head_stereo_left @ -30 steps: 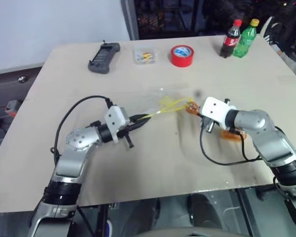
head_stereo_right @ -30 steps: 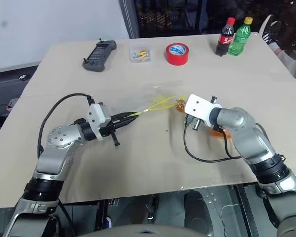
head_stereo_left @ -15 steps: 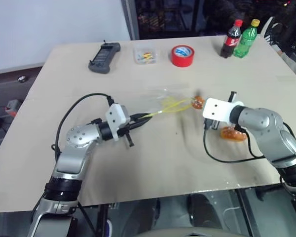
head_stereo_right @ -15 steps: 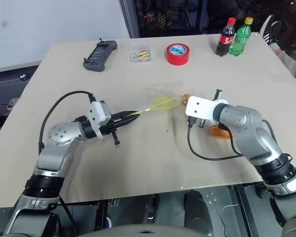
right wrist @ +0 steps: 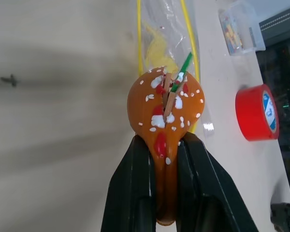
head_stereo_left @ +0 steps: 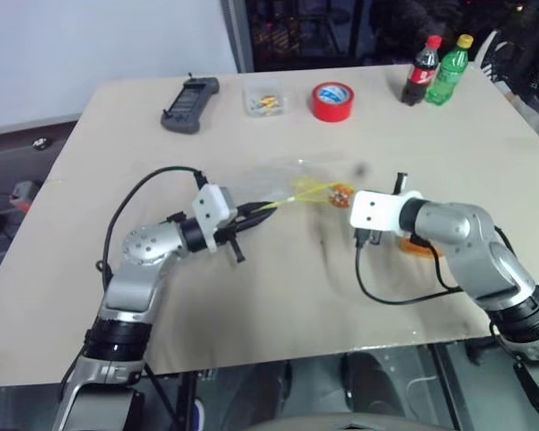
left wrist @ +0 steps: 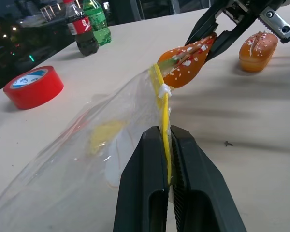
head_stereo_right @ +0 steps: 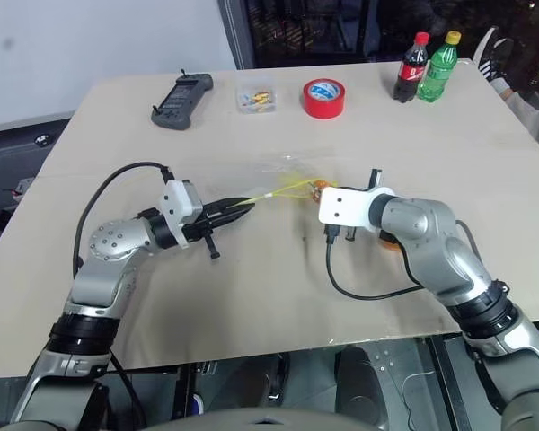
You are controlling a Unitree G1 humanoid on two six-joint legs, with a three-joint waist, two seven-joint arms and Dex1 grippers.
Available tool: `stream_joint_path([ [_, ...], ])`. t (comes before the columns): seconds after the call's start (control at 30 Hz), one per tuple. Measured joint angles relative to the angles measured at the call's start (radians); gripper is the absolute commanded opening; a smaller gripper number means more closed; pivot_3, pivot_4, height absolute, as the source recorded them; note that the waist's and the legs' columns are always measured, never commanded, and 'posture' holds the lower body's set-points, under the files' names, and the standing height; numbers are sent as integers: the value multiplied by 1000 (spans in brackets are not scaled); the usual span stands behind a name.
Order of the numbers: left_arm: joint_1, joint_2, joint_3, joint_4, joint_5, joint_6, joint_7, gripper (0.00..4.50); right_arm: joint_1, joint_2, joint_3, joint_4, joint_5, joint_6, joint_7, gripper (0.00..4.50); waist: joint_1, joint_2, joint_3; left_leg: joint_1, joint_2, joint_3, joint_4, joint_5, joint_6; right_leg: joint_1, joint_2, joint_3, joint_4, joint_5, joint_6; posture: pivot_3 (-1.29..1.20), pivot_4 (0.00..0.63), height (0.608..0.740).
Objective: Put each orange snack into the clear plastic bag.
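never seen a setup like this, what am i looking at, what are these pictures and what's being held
This is a two-armed humanoid robot at a table. Two pictures come from cameras in its head, looking down; the other two come from cameras on its wrists, looking along the black fingers. The left gripper is shut on the yellow zip edge of the clear plastic bag. The right gripper is shut on one orange snack at the bag's mouth. The other orange snack lies on the table. Farther back are a red tape roll, two bottles, a small clear box and a black handheld device.
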Motion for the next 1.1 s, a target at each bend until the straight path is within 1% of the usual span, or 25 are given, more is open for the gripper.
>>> stream_joint_path([
  [0.2,5,2,-4,6,-17,-4,-47,0,-36,78,14,73,-27,-19,-20,293,-3,0,0,0,0,0,0,0,0,0,0,0,0,0,0,0,150,740],
  [0.43,34,11,-3,2,-18,-6,-70,0,-41,82,31,146,-89,-89,-53,293,-3,0,0,0,0,0,0,0,0,0,0,0,0,0,0,0,150,740],
  [0.5,46,20,-4,-8,-16,-20,-80,0,-38,144,16,157,-58,-80,-62,293,-10,0,0,0,1,0,0,0,0,0,1,0,-1,0,0,0,150,740],
  [0.63,47,21,-35,-24,-15,-61,-114,0,-19,346,-1,187,66,-25,-88,293,-13,0,0,0,2,0,-1,0,-1,0,2,1,0,0,-1,0,150,740],
  [0.7,47,22,-44,-24,-15,-80,-131,0,-26,423,-18,251,102,-1,-127,293,-11,0,0,1,2,0,-1,0,-1,0,2,1,-1,1,-2,0,150,740],
  [0.77,51,34,-46,-26,-15,-91,-143,0,-45,506,-76,352,148,41,-189,293,-10,0,0,1,2,0,-1,0,-1,0,2,0,0,2,-3,0,150,740],
  [0.8,57,38,-45,-31,-15,-91,-140,0,-67,534,-103,415,159,45,-229,634,-10,0,0,1,2,0,-1,0,-1,0,2,1,0,3,-3,0,150,740],
  [0.83,62,37,-46,-37,-15,-90,-134,0,-87,538,-117,465,164,41,-261,1034,-9,0,0,1,2,0,-1,0,-1,0,2,0,0,3,-3,0,150,740],
  [0.87,71,36,-46,-43,-15,-88,-123,0,-101,536,-138,508,167,34,-291,1297,-6,0,0,1,2,-1,-1,0,-1,-1,2,0,-1,3,-3,0,150,740],
  [0.9,79,36,-43,-46,-14,-83,-107,0,-103,534,-156,526,170,27,-311,1814,-5,0,0,1,1,-1,-1,0,-1,-1,2,0,-1,3,-3,0,150,740],
  [0.93,85,35,-38,-49,-13,-74,-85,0,-100,528,-166,533,173,21,-326,2413,-7,0,0,1,2,-1,-1,0,-1,-1,2,0,-1,3,-3,0,150,740],
  [0.97,85,35,-38,-50,-12,-68,-71,0,-96,526,-167,532,174,18,-332,2810,-9,0,0,1,2,-1,-1,0,-1,-1,3,0,-1,3,-3,0,150,740],
  [1.0,85,33,-38,-55,-9,-62,-56,0,-83,521,-166,515,174,18,-337,3086,-11,0,0,1,2,0,-1,0,-1,-1,3,0,-1,3,-3,0,150,740],
  [1.03,85,31,-39,-62,1,-57,-39,0,-59,510,-165,473,181,22,-331,3499,-11,0,0,1,2,0,-2,0,-1,-1,3,1,-1,3,-3,0,150,740],
  [1.1,86,28,-38,-64,7,-50,-16,0,-8,481,-167,371,213,42,-296,3499,-11,0,0,0,2,0,-2,0,-1,-1,3,1,-1,3,-3,0,150,740],
])
